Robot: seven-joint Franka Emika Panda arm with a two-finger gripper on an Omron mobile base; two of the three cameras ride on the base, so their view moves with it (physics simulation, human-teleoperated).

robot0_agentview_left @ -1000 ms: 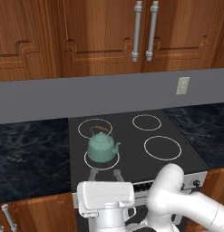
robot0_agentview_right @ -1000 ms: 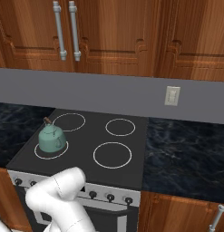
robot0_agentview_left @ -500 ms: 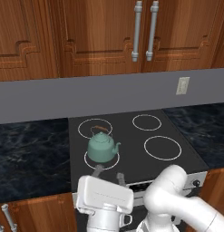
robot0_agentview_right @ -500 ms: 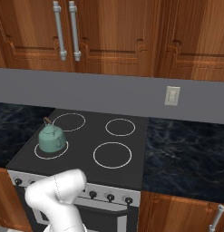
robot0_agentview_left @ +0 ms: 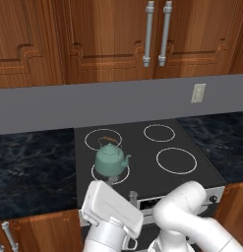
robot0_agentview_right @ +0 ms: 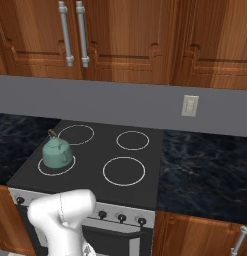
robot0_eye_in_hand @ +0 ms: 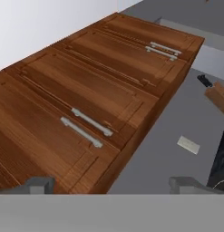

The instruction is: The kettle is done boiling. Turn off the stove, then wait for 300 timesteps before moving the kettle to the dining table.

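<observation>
Kettle on front-left burner; arm folded low in front of the stove.

I see the kettle (robot0_agentview_left: 111, 159) upright on the stove (robot0_agentview_left: 142, 160), clear of the arm. My hand points up at the wall cabinets (robot0_eye_in_hand: 95, 99), and the gripper (robot0_eye_in_hand: 114, 183) stands wide open, holding nothing.

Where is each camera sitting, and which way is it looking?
Left base view: behind the arm on its left, looking forward and down at the stove and kettle; the white arm and hand rise at the bottom.
Right base view: behind on the right, facing the same stove and kettle; the arm's white elbow shows lower left.
Hand view: on the hand, tilted up at the wall cabinets; the open end effector shows at the bottom.
Shared: both base views show stove, kettle and wall outlet.
</observation>
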